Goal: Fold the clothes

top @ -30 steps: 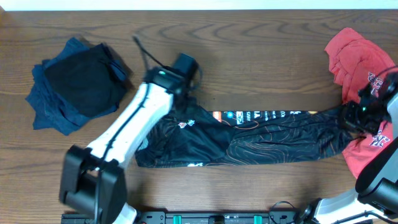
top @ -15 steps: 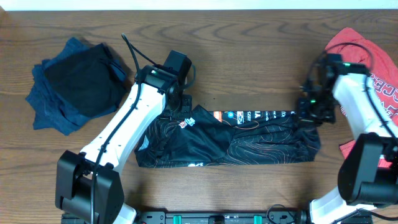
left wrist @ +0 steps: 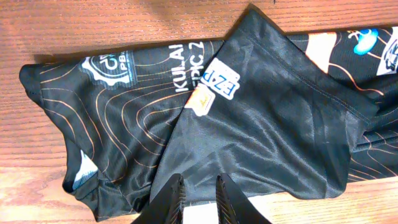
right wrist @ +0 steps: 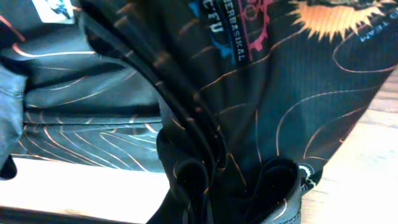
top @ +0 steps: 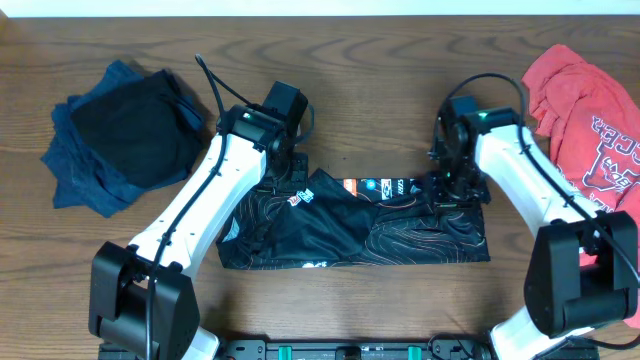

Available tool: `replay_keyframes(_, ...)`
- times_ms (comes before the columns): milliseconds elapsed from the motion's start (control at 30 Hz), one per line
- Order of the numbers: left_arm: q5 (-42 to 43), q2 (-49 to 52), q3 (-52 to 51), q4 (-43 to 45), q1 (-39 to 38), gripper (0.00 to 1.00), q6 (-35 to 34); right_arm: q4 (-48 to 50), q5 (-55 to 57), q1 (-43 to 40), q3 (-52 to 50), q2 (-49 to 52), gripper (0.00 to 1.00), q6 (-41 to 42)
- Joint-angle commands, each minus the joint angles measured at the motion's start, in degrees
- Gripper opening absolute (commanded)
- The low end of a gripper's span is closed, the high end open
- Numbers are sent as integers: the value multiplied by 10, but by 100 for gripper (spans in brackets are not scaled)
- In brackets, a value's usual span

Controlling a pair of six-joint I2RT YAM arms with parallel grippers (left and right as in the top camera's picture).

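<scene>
The jersey (top: 350, 235) is laid across the middle of the table (top: 400, 60), its long side running left to right, rumpled and partly doubled over. A flap (top: 335, 215) is turned over its left half, and a small orange-white logo (top: 297, 198) is seen by the flap's far point. A strip of coloured print (top: 385, 186) is shown along the far edge. In the left wrist view, white lettering (left wrist: 186, 68) is seen beside the flap.

The left gripper (left wrist: 200, 185) is set at the far left part of the jersey, just left of the flap's point. Its fingers (left wrist: 177, 196) are held a narrow gap apart, with their tips well above the cloth. No cloth is caught between them.

The right gripper (top: 455, 190) is placed at the jersey's far right corner. It is closed, and cloth is gathered in it. In the right wrist view, bunched folds are seen close to the lens, marked with pale contour lines and an orange sunburst print (right wrist: 329, 18). Its fingers are hidden there by the cloth.

A blue pile (top: 115, 140) of clothes is seen at the far left of the table, well apart from the jersey. A red shirt (top: 590, 120) with white letters is heaped at the far right, apart from the jersey, beside the right arm (top: 530, 195).
</scene>
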Motion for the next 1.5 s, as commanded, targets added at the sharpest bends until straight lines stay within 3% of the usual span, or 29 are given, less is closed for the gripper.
replay_keyframes(0, -3, -1, -4, -4, 0, 20, -3, 3, 2, 16, -4, -1, 4, 24)
replay_keyframes(200, -3, -1, -4, -4, 0, 20, -2, 8, -2, 31, -4, -1, 8, 38)
replay_keyframes(567, -3, -1, -4, -4, 0, 20, -2, 49, -81, 51, -4, -1, 24, 37)
replay_keyframes(667, -3, -1, -4, -4, 0, 20, -2, 53, -113, 51, -4, -1, 27, 8)
replay_keyframes(833, -3, -1, -4, -4, 0, 20, -2, 56, -16, 44, -4, -1, 28, 19)
replay_keyframes(1033, -3, -1, -4, -4, 0, 20, -2, 31, 134, 42, -4, -1, 44, 21)
replay_keyframes(1133, -3, -1, -4, -6, 0, 20, -2, 4, 177, 38, -6, 0, 43, 40)
replay_keyframes(1333, -3, -1, -5, -6, 0, 20, -2, -10, 210, 12, -25, 0, 39, 160)
replay_keyframes(1467, -3, -1, -5, -6, 0, 20, -2, -3, 210, 7, -51, 0, 38, 167)
